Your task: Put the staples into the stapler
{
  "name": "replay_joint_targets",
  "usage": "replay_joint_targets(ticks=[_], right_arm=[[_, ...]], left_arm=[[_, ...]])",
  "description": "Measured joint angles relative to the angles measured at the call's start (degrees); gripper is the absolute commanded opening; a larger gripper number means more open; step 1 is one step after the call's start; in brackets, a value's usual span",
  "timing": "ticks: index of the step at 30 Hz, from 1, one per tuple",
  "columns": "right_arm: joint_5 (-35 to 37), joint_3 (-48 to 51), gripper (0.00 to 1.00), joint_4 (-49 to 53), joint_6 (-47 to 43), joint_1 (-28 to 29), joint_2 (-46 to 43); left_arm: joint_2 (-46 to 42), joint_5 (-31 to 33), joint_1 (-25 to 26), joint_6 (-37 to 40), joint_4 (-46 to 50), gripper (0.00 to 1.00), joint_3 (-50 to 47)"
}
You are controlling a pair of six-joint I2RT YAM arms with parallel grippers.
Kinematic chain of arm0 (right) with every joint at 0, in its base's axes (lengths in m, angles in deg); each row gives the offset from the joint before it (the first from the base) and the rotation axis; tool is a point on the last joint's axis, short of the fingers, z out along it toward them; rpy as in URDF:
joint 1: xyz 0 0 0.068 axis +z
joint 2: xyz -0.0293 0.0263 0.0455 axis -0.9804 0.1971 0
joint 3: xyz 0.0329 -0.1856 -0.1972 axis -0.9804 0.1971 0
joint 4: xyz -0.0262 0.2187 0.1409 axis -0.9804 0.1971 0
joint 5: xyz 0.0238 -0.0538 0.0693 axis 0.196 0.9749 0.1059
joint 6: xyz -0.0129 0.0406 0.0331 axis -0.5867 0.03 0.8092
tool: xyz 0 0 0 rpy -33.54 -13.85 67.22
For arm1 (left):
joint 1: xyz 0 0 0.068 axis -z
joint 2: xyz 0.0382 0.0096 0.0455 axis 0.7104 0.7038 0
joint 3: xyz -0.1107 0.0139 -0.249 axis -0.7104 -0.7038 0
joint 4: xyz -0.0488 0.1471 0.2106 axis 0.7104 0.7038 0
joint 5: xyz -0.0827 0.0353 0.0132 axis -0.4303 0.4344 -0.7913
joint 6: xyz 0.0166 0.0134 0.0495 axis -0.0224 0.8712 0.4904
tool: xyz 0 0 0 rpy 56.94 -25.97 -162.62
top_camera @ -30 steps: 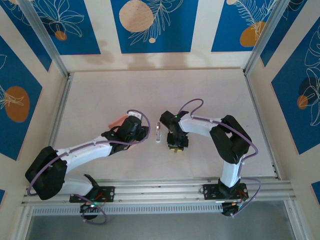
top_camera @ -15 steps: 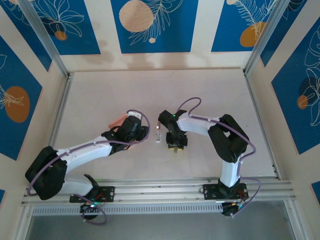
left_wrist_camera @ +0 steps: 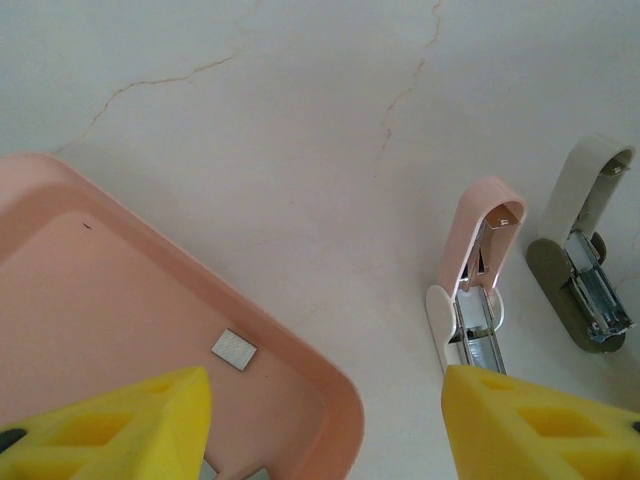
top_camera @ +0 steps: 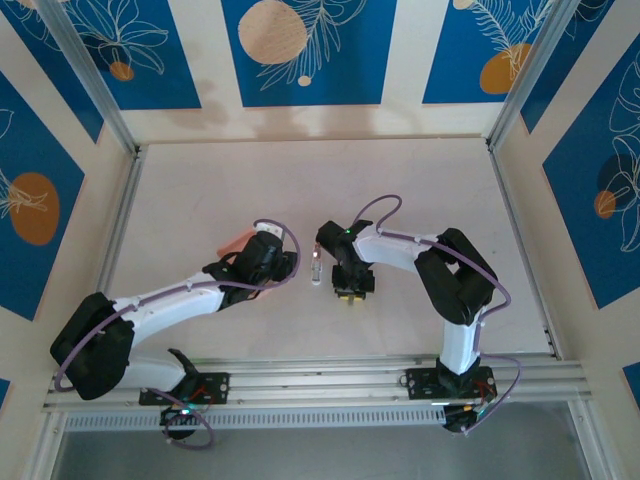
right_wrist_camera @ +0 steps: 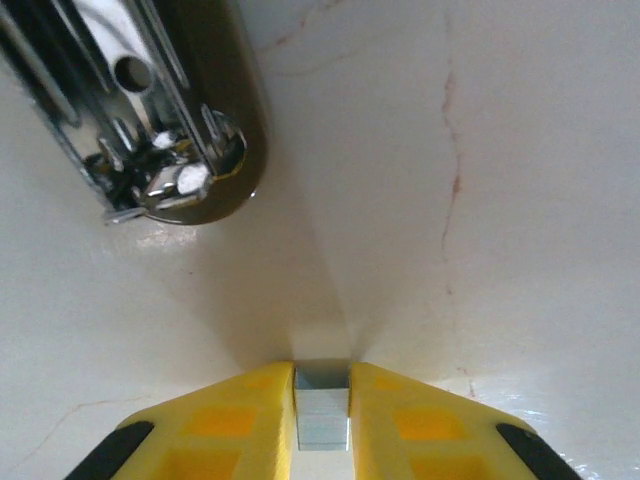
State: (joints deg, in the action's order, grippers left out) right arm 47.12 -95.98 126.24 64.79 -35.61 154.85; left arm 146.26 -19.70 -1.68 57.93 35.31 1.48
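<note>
The stapler (left_wrist_camera: 474,300) lies open on the table, with a pink lid, a white base and a bare metal channel; from above the stapler (top_camera: 316,267) sits between the two arms. Several tiny grey staples (left_wrist_camera: 234,350) lie in the pink tray (left_wrist_camera: 300,360). My left gripper (left_wrist_camera: 325,430) is open, one finger over the tray and the other by the stapler, and the left gripper (top_camera: 280,266) holds nothing. My right gripper (right_wrist_camera: 322,425) is shut on a small block of staples (right_wrist_camera: 322,405) just above the table; the right gripper (top_camera: 347,294) is right of the stapler.
A second open stapler-like piece (left_wrist_camera: 585,270), cream with an olive base and a metal mechanism, lies right of the pink one; its olive end (right_wrist_camera: 190,120) is ahead and left of my right fingers. The pink tray's corner (top_camera: 235,243) shows behind the left arm.
My right gripper has barely moved, with the staple block still in it. The left arm has not moved.
</note>
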Motion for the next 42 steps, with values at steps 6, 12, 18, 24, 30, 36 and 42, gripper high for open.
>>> replay_joint_targets(ticks=[6,12,18,24,30,36,42], right_arm=[[-0.1,0.0,0.22,0.0,-0.5,-0.3,0.3],[-0.2,0.0,0.17,0.0,-1.1,-0.4,0.3],[0.6,0.4,0.17,-0.5,-1.1,-0.3,-0.5],[5.5,2.8,0.17,-3.8,-1.6,-0.1,-4.9],[9.6,4.1,0.17,-8.8,-3.0,0.1,-10.8],[12.6,6.2,0.17,-14.2,-5.9,0.2,-13.2],[15.0,8.4,0.17,-21.1,-10.3,0.1,-14.4]], left_arm=[[0.0,0.0,0.0,0.0,-0.2,0.62,0.0],[0.0,0.0,0.0,0.0,-0.2,0.62,0.0],[-0.2,0.0,-0.5,0.0,-0.6,0.62,-0.7],[-1.4,-0.2,-1.6,-0.5,-1.6,0.63,-1.9],[-2.1,-0.8,-2.8,-1.6,-4.2,0.63,-3.0],[-2.2,-2.2,-4.0,-3.0,-7.9,0.63,-5.7],[-2.2,-3.7,-5.1,-4.0,-12.8,0.63,-8.4]])
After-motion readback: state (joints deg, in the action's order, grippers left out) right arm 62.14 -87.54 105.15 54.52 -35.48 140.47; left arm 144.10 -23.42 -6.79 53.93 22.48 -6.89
